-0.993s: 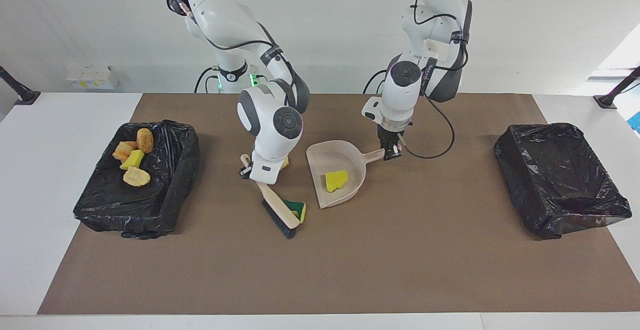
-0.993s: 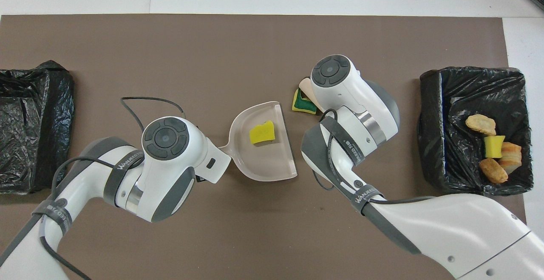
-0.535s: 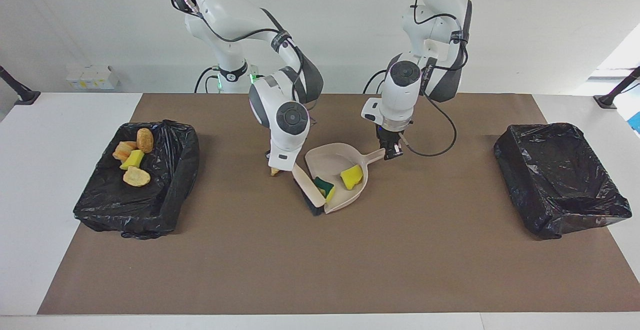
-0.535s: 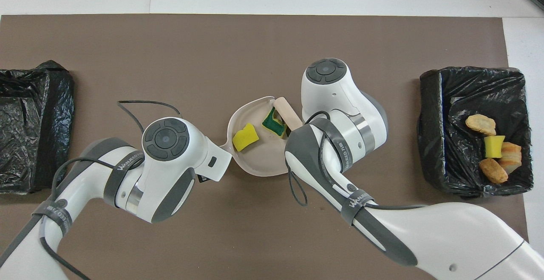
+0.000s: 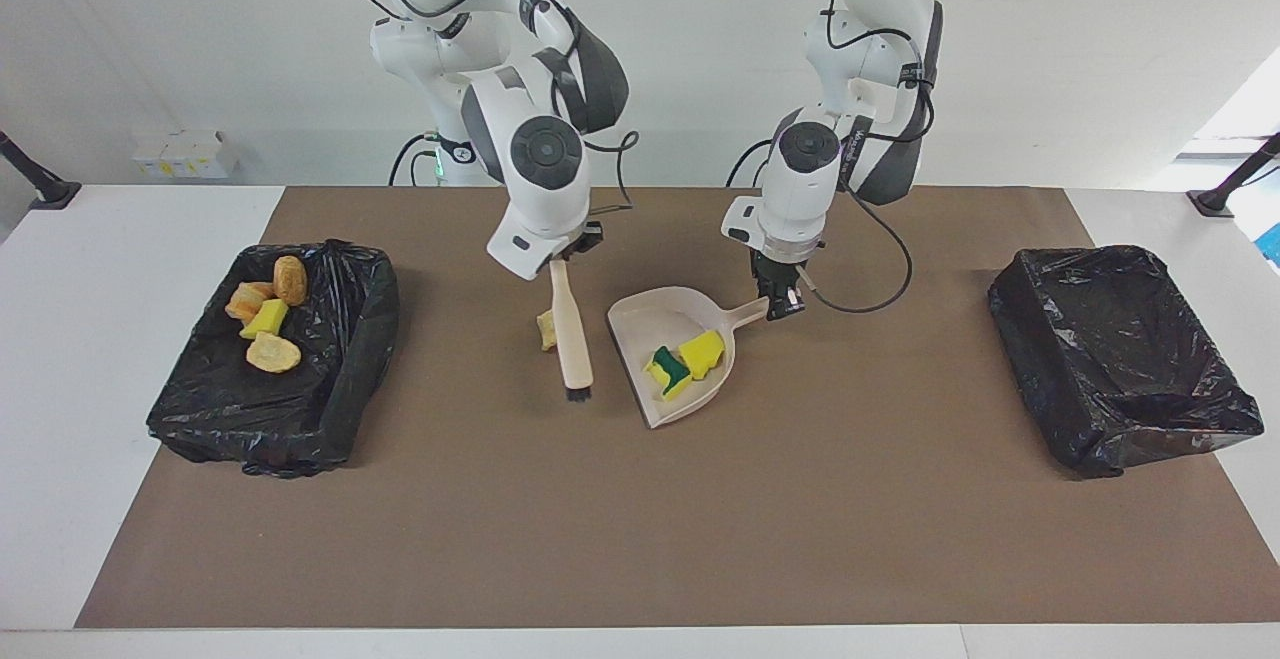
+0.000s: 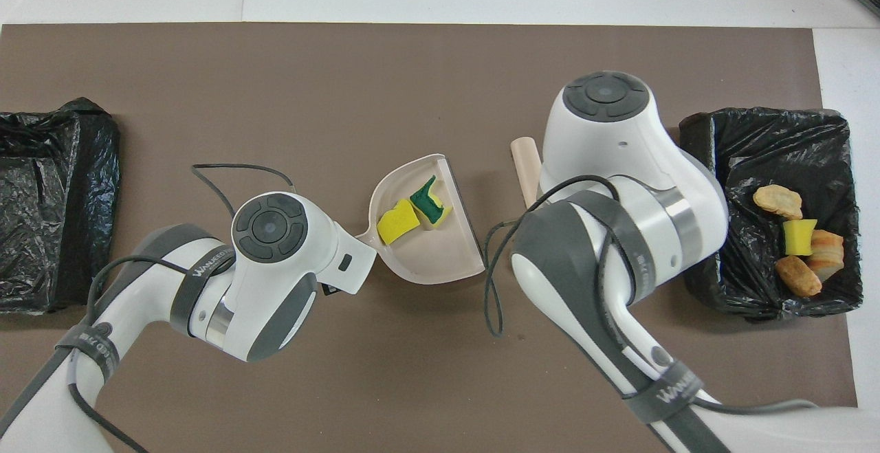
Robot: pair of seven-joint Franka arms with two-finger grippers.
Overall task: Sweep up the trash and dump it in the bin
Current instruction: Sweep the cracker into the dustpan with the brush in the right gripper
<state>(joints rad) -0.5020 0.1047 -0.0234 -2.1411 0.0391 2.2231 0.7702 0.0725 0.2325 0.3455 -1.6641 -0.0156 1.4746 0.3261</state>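
Beige plastic dustpan (image 5: 665,359) flat on the brown mat (image 5: 640,519) of the bench, about midway between the two bins, mouth turned toward the right arm's end. Gripped at the tip of its short handle by the left hand (image 5: 783,301), fingers clamped narrow on it. Inside the pan: a plain yellow sponge piece (image 5: 705,351) and a yellow sponge piece with a dark green scouring layer (image 5: 667,369), touching each other, lying near the pan's back wall in the overhead view.

Right hand (image 5: 560,254) up over the mat beside the dustpan, shut on the upper end of a beige-handled brush with black bristles (image 5: 572,339). Brush slanting forward, away from the robots, bristles raised clear of the mat. Brush apart from the pan's mouth.

One small tan bread-like chunk (image 5: 546,330) on the mat just beside the brush handle, nearer the robots than the bristles, outside the dustpan; hidden under the right arm in the overhead view.

Black-bag-lined bin (image 5: 330,379) at the right arm's end, holding four scraps in a loose cluster: a brown bread-like chunk (image 5: 290,280), an orange-striped chunk (image 5: 248,301), a yellow-green sponge piece (image 5: 266,318) and a tan bread-like chunk (image 5: 272,352).

Second black-bag-lined bin (image 5: 1120,359) at the left arm's end, well apart from the dustpan.
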